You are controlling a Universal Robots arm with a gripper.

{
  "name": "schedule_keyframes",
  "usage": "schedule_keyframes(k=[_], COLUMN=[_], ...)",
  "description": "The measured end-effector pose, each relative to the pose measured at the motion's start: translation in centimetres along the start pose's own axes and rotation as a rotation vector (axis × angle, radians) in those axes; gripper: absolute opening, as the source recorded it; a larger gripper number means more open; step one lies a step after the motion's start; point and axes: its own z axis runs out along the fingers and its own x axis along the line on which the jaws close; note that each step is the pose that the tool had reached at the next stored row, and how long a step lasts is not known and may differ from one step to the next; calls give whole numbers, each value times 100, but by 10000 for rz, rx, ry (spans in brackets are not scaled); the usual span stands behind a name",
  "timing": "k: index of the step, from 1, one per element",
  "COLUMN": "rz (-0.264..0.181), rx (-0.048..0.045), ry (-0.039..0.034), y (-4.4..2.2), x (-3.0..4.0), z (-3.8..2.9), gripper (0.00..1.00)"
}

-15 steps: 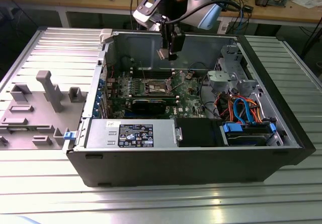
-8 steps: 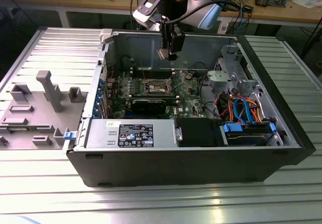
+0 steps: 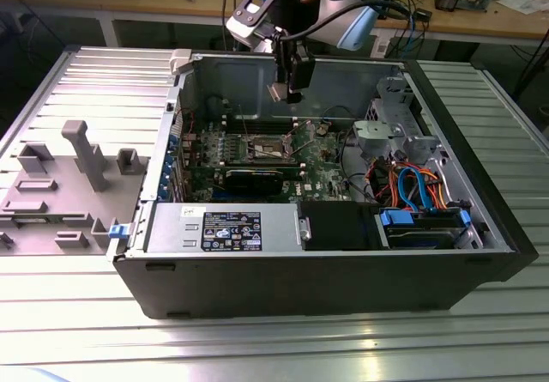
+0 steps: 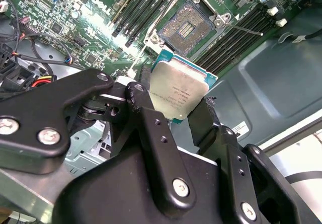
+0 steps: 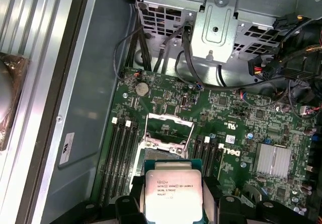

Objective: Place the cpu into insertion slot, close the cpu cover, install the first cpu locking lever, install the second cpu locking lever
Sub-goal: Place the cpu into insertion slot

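In the second wrist view the gripper is about half open, holding the cpu, with one black finger against each of two opposite edges. The chip's silver lid faces the camera and its green border shows past the fingertips. It hangs in the air, touching nothing but the fingers.

Just beyond the fingertips and below the held chip lies the insertion slot. Its dark contact field is bare, so nothing is seated and the cpu cover is not down over it; just where the cover stands I cannot tell. In the first wrist view the chip overlaps the socket's nearer rim, so the hand looks close to over it but not centred. A thin wire lever sticks out to one side of the socket, across the memory slots that flank it.

Farther from the hand, the first wrist view shows the motherboard with a coin cell and a finned heatsink, and past them a grey drive cage. In the exterior view the gripper hangs well above the board inside the open computer case.

I judge the first step, placing the chip, to be in hand with none finished. It calls for centring over the socket, edges square to the rim, chip held flat, and a gentle descent onto delicate contacts
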Motion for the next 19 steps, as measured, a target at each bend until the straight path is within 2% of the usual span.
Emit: schedule_keyframes(k=[19], rz=[145], rx=[-1], ry=[-11], y=[0], x=[0], z=[2], gripper=[54])
